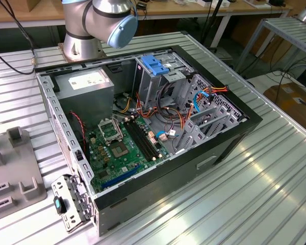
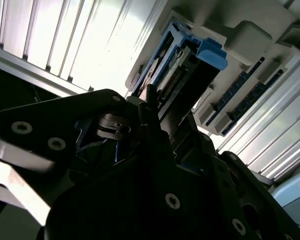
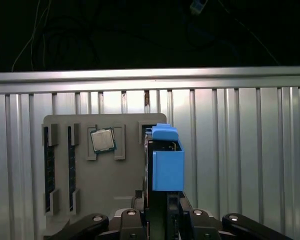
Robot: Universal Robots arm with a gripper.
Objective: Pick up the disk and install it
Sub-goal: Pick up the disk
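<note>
In both wrist views the disk (image 3: 165,165) stands on edge, a thin metal slab with a bright blue plastic frame (image 2: 210,52). My gripper (image 3: 165,202) is shut on it, with a dark finger pressed against each flat side. The disk hangs over a grey fixture plate (image 3: 125,185) on the ribbed metal table. In the exterior view the open computer case (image 1: 234,132) lies on its side, with metal drive bays (image 1: 158,84) at its far end.
A blue bracket with flat tabs (image 1: 155,64) tops the drive bays. Inside the case are a grey power supply box (image 1: 86,84), a green motherboard (image 1: 122,148) and loose cables (image 1: 168,120). The fixture plate (image 1: 15,173) holds a processor chip (image 3: 103,140). The arm's base (image 1: 84,30) stands behind the case.
</note>
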